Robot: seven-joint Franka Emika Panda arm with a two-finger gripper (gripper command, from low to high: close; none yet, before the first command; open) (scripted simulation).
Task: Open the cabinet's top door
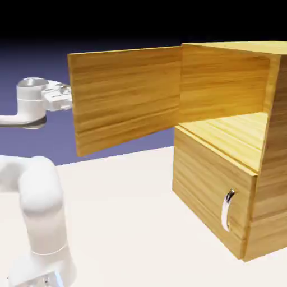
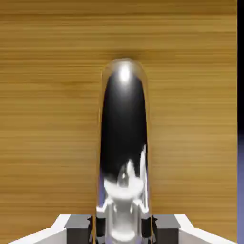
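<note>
Tool (image 2: 122,229) grips handle (image 2: 123,124) near the free edge (image 1: 74,106) of the open door (image 1: 128,95)

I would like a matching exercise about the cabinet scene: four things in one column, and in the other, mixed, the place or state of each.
1. top door
2. lower panel
3. gripper
4. upper door's curved handle

A. closed, with its own curved handle showing in the exterior view
B. shut on a handle
C. between the finger tips
D. swung wide open

Right pairs: 1-D, 2-A, 3-B, 4-C
</note>
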